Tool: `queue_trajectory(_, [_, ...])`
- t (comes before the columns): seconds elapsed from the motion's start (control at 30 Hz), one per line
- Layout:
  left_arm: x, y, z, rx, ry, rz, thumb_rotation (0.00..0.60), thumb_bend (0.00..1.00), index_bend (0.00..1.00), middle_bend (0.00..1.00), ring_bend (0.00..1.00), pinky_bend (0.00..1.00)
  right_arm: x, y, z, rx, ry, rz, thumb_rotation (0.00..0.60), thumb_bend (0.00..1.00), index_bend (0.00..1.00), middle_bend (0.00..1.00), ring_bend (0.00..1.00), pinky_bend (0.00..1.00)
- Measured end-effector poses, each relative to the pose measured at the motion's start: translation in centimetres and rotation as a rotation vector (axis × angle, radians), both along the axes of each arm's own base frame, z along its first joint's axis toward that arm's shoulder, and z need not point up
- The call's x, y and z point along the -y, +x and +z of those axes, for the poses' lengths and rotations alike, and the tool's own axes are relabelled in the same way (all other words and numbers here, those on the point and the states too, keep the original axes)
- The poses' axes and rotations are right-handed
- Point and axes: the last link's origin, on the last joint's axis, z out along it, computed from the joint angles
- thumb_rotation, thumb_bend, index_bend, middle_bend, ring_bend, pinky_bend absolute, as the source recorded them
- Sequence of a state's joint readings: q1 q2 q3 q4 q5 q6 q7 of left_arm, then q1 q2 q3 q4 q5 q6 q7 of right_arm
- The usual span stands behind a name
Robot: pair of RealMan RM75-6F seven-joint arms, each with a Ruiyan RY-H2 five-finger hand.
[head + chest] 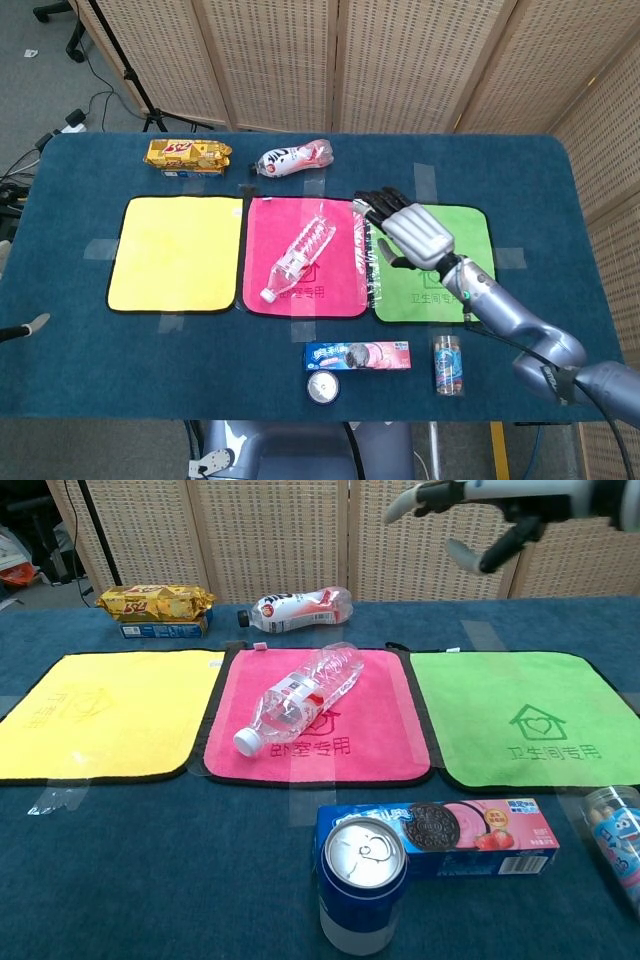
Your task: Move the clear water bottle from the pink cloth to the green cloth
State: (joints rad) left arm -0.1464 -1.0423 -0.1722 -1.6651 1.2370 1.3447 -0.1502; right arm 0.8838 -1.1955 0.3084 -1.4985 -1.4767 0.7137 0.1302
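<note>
fingers (375,203) on my right hand (412,230) are spread apart and hold nothing; the hand hangs above the seam between the pink cloth (345,262) and the green cloth (470,275), palm down, with the fingertips pointing toward the far left. in the chest view that hand (495,505) shows at the top edge, high over the table (150,860), fingers apart. my left hand (25,328) only peeks in at the left edge of the head view, and i cannot tell how its fingers lie.

the bottle (299,252) lies on its side on the pink cloth, slanted, with its white cap toward the near left corner and its base toward the far right. it is apart from my right hand.

a yellow cloth (180,252) lies left of the pink one. near the front edge sit a cookie box (358,355), a can (323,388) and a small tube (448,365). at the back lie a snack pack (187,154) and a white bottle (295,158).
</note>
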Motion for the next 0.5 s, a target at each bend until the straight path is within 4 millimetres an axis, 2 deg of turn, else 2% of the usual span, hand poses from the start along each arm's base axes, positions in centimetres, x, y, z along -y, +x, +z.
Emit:
queue_trajectory(0.13, [-0.3, -0.2, 0.0, -0.005, 0.003, 0.011, 0.6, 0.0, 0.0, 0.0, 0.0, 0.0, 1.0, 2.8, -2.5, -0.038, 0.028, 0.039, 0.6, 1.0, 0.13, 0.0, 0.0, 0.0])
queue_trajectory(0.3, [-0.3, -0.6, 0.2, 0.002, 0.01, 0.03, 0.6, 0.0, 0.0, 0.0, 0.0, 0.0, 1.2, 6.1, -5.2, -0.086, 0.054, 0.109, 0.6, 1.0, 0.17, 0.0, 0.0, 0.0])
queue_trajectory(0.5, [-0.2, -1.0, 0.5, 0.006, 0.019, 0.042, 0.6, 0.0, 0.0, 0.0, 0.0, 0.0, 1.0, 8.6, -9.0, -0.123, 0.07, 0.151, 0.6, 1.0, 0.2, 0.03, 0.0, 0.0])
